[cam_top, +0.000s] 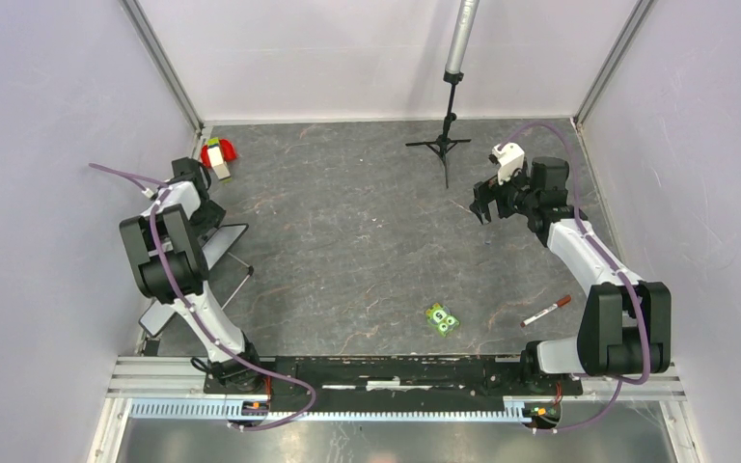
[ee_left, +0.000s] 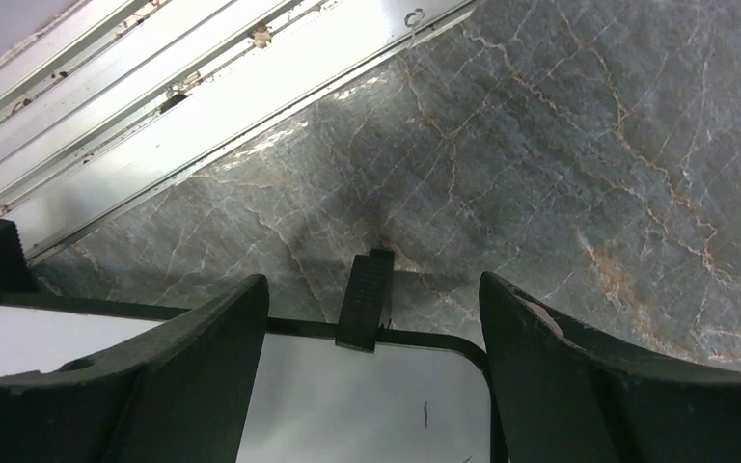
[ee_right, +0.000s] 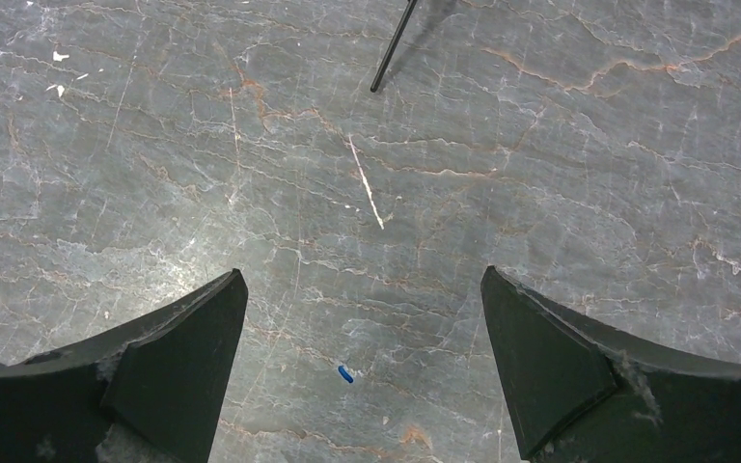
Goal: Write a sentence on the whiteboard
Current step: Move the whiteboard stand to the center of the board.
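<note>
The whiteboard (cam_top: 224, 241) lies at the table's left edge, mostly hidden under my left arm. In the left wrist view its glossy white face (ee_left: 347, 405), black rim and one short black leg (ee_left: 365, 299) show between my fingers. One thin dark stroke (ee_left: 425, 415) is on the board; no words of the sentence show. My left gripper (ee_left: 374, 289) is open and empty above the board's rounded corner. My right gripper (cam_top: 487, 204) is open and empty over bare table at the far right, as the right wrist view (ee_right: 362, 280) also shows.
A marker with a red cap (cam_top: 547, 311) lies at the near right. A small green object (cam_top: 442, 319) lies left of it. A red, white and green object (cam_top: 217, 154) sits at the far left. A black tripod (cam_top: 447, 135) stands at the back. An aluminium rail (ee_left: 203, 106) runs beside the board.
</note>
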Robot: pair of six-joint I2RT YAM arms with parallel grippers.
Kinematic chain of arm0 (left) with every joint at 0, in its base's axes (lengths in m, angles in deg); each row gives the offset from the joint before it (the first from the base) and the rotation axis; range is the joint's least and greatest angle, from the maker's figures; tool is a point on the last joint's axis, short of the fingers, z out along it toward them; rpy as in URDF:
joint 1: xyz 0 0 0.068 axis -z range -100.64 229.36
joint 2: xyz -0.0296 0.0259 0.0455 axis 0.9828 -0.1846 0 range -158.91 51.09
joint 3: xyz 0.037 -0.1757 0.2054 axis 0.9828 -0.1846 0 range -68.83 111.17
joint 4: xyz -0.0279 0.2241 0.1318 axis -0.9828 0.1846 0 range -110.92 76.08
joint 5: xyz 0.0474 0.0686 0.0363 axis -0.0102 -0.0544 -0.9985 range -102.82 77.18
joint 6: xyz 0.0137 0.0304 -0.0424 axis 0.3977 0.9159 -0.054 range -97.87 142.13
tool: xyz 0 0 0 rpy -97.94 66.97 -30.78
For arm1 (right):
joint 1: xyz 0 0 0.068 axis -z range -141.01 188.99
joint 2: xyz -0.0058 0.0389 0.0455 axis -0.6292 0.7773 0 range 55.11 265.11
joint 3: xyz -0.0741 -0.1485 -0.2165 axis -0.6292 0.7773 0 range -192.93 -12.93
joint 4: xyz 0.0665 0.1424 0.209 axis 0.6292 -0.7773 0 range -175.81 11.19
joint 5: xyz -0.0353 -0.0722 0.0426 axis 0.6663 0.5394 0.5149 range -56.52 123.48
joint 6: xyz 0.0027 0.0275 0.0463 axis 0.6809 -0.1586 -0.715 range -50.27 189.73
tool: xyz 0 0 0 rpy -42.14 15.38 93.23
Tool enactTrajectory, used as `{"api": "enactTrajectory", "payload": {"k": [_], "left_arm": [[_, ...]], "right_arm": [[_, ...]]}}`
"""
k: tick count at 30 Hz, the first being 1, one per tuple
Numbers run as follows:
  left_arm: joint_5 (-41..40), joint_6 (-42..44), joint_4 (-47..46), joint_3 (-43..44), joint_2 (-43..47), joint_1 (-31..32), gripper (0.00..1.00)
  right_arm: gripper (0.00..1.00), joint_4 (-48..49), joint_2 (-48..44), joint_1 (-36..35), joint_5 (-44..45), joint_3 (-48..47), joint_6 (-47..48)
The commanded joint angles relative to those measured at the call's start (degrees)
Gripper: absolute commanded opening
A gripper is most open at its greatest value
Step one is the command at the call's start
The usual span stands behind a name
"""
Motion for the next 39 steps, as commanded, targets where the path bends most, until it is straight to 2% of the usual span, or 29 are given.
{"api": "enactTrajectory", "payload": {"k": [1,6,10,13,19,22,27,31,39], "left_arm": [[-1.7,-2.2,-3.6,1.7,-1.4,-0.2,0.85],[1.0,-1.7,-3.7,2.2,-3.2,-0.1,0.76],[2.4,-0.5,-4.8,1.8,-2.8,0.9,0.64],[2.9,0.4,-5.5,1.4,-2.3,2.2,0.53],[3.4,2.8,-6.4,1.7,-2.3,4.9,0.21],[3.9,5.2,-6.4,2.6,-2.8,7.1,0.09],[3.6,11.1,-7.1,3.7,-3.5,13.3,0.03],[2.4,15.3,-7.2,5.4,-4.0,18.8,0.02],[9.2,26.1,-8.6,7.5,-4.0,32.3,0.02]], "right_arm": [[0.97,0.8,0.4,0.0,-0.9,-1.2,0.5],[0.98,0.7,0.5,0.0,-0.9,-1.3,0.7],[0.97,0.4,0.5,0.1,-0.9,-1.4,0.9],[0.97,0.3,0.5,0.1,-1.0,-1.6,1.1],[0.98,0.3,-0.1,0.1,-0.9,-1.5,1.3],[0.97,0.3,-0.1,0.1,-0.8,-1.5,1.3],[0.97,0.2,-0.5,0.1,-0.7,-1.6,1.5],[0.97,0.2,-0.8,0.3,-0.7,-1.5,1.7],[0.97,0.2,-1.0,0.5,-1.1,-1.4,1.9]]}}
